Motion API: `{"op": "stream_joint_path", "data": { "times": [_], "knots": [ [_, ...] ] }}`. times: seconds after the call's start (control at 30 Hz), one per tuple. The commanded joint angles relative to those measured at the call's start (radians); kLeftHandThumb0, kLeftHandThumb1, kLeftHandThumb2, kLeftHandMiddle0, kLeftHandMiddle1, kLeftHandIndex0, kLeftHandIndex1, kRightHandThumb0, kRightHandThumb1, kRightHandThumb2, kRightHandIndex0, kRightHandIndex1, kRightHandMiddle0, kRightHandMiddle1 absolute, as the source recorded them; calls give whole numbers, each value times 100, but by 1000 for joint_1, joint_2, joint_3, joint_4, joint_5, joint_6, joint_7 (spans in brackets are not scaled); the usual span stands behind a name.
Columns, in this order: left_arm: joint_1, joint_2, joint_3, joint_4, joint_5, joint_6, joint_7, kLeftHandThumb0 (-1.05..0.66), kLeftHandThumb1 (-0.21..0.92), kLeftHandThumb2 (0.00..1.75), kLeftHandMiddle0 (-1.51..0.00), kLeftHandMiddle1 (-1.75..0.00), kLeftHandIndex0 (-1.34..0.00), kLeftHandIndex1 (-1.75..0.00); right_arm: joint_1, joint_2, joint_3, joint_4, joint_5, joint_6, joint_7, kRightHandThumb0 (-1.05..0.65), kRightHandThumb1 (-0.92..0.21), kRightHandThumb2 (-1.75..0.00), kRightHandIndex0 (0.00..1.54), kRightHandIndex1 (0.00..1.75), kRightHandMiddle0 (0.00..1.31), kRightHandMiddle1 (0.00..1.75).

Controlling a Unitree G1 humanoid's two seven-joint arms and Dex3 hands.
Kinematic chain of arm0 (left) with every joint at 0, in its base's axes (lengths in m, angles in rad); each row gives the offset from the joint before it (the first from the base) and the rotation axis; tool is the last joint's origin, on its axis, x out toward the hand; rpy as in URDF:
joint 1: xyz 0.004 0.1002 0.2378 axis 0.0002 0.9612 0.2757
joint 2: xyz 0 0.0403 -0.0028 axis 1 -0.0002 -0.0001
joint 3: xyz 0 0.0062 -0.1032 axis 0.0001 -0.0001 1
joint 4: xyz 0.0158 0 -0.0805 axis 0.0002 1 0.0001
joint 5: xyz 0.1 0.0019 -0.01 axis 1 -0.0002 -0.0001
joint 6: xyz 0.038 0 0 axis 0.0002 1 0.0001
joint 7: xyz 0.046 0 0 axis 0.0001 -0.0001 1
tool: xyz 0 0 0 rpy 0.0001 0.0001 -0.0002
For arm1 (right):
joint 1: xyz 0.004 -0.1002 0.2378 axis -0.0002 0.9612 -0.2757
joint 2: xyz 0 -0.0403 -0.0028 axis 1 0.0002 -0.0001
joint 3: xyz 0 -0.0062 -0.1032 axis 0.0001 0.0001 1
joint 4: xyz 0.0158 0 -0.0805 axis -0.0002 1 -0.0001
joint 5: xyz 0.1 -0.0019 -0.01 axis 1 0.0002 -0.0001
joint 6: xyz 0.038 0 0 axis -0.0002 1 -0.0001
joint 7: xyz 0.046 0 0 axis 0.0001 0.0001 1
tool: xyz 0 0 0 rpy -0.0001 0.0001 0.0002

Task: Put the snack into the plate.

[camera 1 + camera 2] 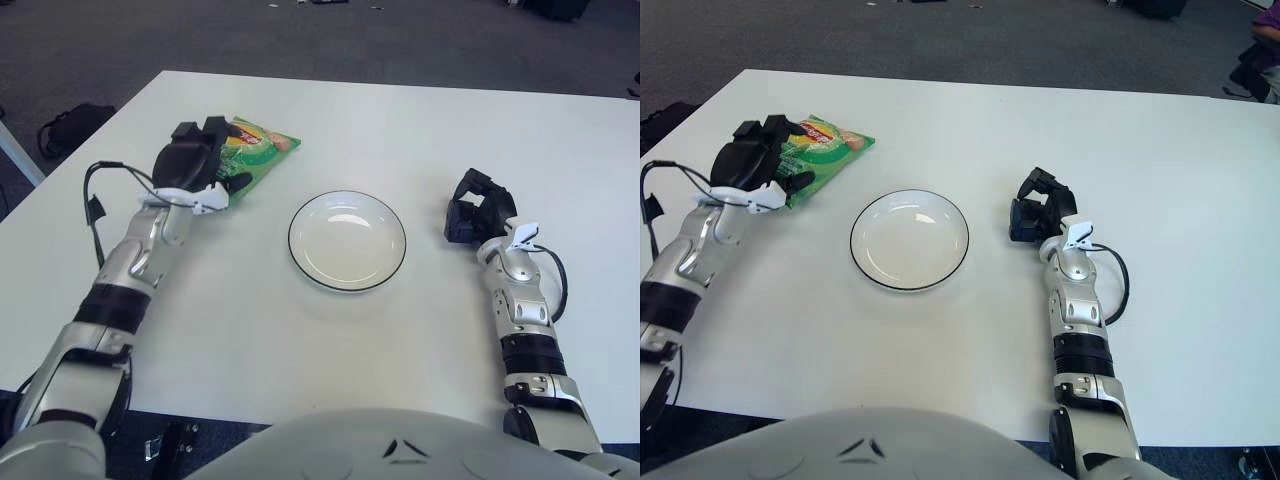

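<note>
Early stage: left hand [196, 160] curled over the snack [256, 150], not gripping it, still on counter [420, 130]; plate [347, 240] to its right empty; right hand [478, 208] idle beyond plate, fingers loosely curled, holding nothing.

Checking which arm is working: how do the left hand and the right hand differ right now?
The left hand lies over the green snack bag, left of the plate, its fingers on the bag; the right hand shows right of the plate with nothing in it. The left hand reaches farther up the table than the right hand. Both are black, on silver forearms.
</note>
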Motion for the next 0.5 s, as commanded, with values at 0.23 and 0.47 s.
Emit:
{"op": "stream_joint_path", "data": {
  "times": [0.23, 0.47],
  "knots": [
    [-105, -13, -9, 88, 57, 50, 57, -75, 92, 78, -9, -114, 0, -112, 96, 41, 4, 75, 6, 1, 0, -58, -10, -158, 135, 175, 80, 175],
    [-149, -36, -28, 127, 98, 107, 95, -78, 92, 81, -6, -110, 0, -106, 97, 40, 3, 75, 7, 3, 2, -58, -11, -158, 135, 175, 80, 175]
  ]
}}
